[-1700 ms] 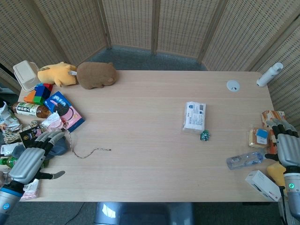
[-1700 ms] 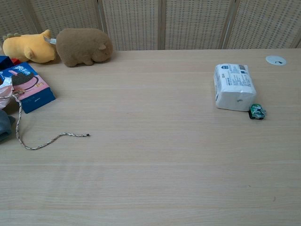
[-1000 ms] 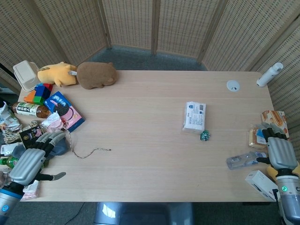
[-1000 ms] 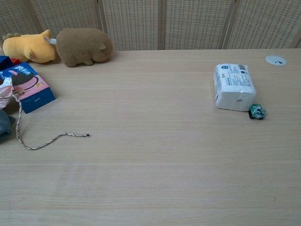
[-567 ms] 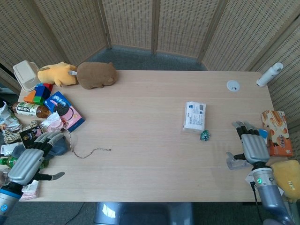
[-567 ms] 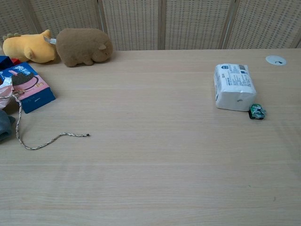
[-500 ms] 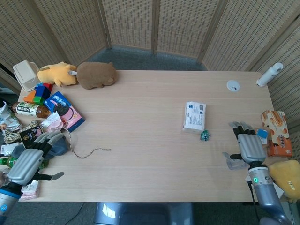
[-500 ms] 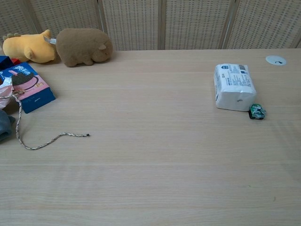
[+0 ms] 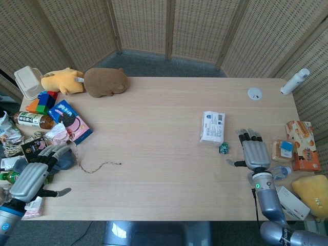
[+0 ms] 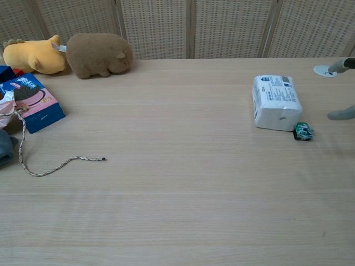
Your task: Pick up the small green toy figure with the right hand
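Apparently light and rigid, the green toy (image 9: 224,148) sat just beside the tissue pack (image 9: 212,126); the empty, spread right hand (image 9: 253,152) should pinch its sides.

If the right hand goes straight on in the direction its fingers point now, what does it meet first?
Probably nothing. The right hand points toward the far table edge, and that strip looks free. The small green toy figure lies to its left, outside that line.

On the table (image 9: 154,174) there are two plush animals, one yellow (image 9: 61,81) and one brown (image 9: 105,82). There is one white tissue pack (image 9: 212,126), one small green toy figure (image 9: 224,148), one cord (image 9: 95,165) and one blue-and-pink box (image 9: 72,121). Two robot hands are seen, the left hand (image 9: 32,176) and the right hand (image 9: 254,154).
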{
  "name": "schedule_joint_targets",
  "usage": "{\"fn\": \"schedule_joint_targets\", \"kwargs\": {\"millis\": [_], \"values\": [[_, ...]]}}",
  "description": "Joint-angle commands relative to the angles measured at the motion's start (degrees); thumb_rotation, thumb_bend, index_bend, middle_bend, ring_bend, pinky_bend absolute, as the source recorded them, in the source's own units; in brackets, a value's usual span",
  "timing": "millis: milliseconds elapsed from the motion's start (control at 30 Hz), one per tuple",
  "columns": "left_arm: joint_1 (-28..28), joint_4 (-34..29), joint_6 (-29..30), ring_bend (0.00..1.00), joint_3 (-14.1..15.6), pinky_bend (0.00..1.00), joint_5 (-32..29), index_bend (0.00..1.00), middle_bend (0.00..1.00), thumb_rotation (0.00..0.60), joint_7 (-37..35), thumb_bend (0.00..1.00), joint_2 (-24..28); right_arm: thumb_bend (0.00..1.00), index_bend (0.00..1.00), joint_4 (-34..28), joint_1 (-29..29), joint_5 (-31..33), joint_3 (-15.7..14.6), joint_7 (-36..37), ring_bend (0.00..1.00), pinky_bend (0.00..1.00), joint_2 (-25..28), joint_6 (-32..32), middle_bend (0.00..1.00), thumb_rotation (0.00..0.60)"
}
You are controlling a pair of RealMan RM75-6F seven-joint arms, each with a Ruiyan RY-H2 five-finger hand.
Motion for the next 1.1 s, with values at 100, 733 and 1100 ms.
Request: {"fn": "schedule_joint_targets", "kwargs": {"millis": [100, 733, 1100], "values": [[-0.1, 0.0, -0.1, 0.00, -0.1, 0.00, -0.2, 0.00, 0.00, 0.600, 0.1, 0.00, -0.1, 0.03, 0.00, 2.8, 2.0, 2.6, -0.1, -2.5, 0.00, 0.00, -2.9, -0.6, 0.00, 0.408], [-0.1, -0.7, 0.2, 0.00, -0.3, 0.00, -0.8, 0.00, 0.00, 0.600, 0.8, 0.01, 0.4, 0.02, 0.00, 14.0, 7.9, 10.3, -0.7, -3.0, 0.00, 0.00, -10.2, -9.3, 0.00, 0.384], [0.3, -1.2, 0.5, 0.00, -0.3, 0.00, -1.5, 0.00, 0.00, 0.600, 1.5, 0.00, 1.1, 0.02, 0.00, 19.5, 8.6, 9.8, -1.5, 0.4, 0.00, 0.00, -10.5, -12.8, 0.00, 0.383]]}}
